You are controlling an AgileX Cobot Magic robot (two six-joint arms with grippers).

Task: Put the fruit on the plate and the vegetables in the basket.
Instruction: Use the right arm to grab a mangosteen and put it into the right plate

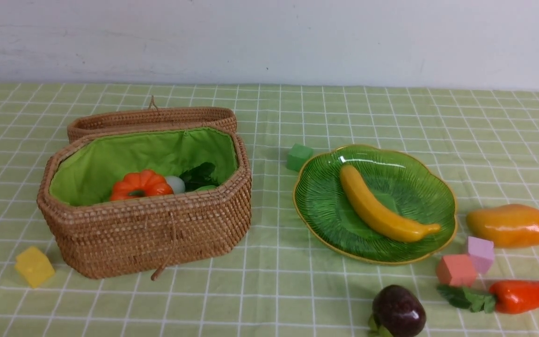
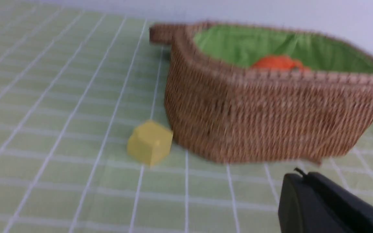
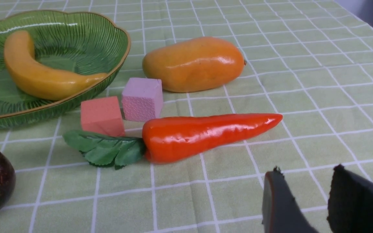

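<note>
The banana (image 1: 382,206) lies on the green plate (image 1: 325,206). The mango (image 1: 510,225) sits on the cloth right of the plate, and the dark purple fruit (image 1: 398,311) lies near the front edge. The carrot (image 1: 529,296) lies at the front right. The pumpkin (image 1: 141,185), white radish (image 1: 176,184) and a bit of green cucumber (image 1: 206,187) rest inside the wicker basket (image 1: 157,234). Neither arm shows in the front view. My right gripper (image 3: 307,169) is open and empty, a short way from the carrot (image 3: 206,134). My left gripper (image 2: 303,176) is shut and empty, near the basket (image 2: 270,113).
The basket's lid (image 1: 152,117) lies open behind it. A yellow block (image 1: 34,267) sits at the basket's front left, and a green block (image 1: 299,157) behind the plate. Pink (image 1: 480,252) and salmon (image 1: 455,270) blocks stand between plate, mango and carrot.
</note>
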